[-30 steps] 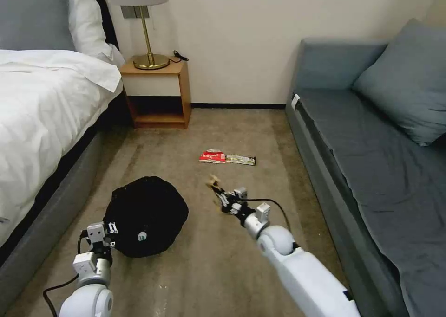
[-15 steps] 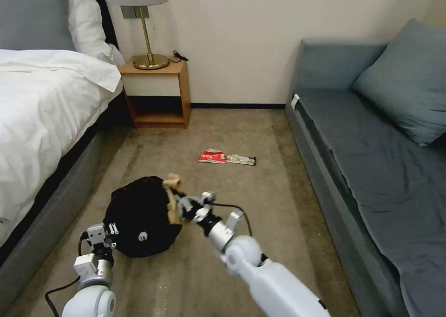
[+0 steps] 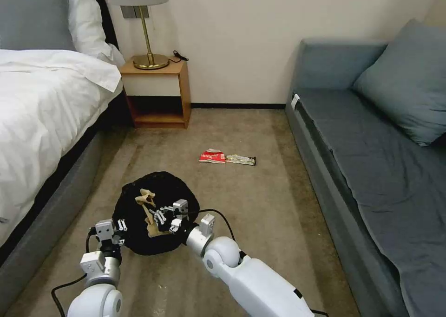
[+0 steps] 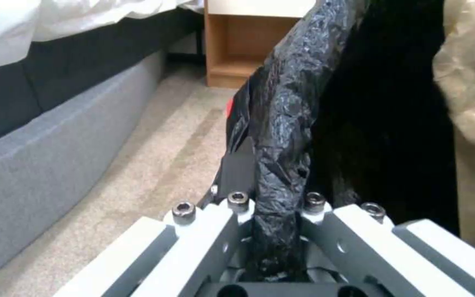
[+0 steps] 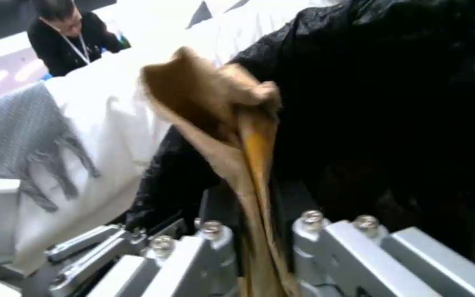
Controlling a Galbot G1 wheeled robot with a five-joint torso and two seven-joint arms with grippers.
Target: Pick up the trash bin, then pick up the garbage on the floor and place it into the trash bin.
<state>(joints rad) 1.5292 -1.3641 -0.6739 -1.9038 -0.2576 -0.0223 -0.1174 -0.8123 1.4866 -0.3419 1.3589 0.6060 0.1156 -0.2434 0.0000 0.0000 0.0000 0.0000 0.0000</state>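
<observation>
Swung leftward since a moment ago, the right gripper (image 3: 157, 215) is opening around the crumpled brown paper (image 3: 147, 205) over the trash bin (image 3: 155, 187), whose bagged rim the left gripper (image 3: 116, 226) clamps, with the snack packet (image 3: 212, 156) and bar wrapper (image 3: 240, 159) lying farther off on the carpet (image 3: 260, 205).

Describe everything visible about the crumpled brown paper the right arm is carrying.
The crumpled brown paper is a tan, creased, stiff-looking sheet, folded lengthwise, with a flared, twisted end and a narrower strip below. The right tool is opening around its lower strip, its fingers on either side. It hangs above the black-lined mouth of the trash bin, not yet released. The left tool is clamped on the bin's bagged rim. Whether the paper touches the liner cannot be told.
</observation>
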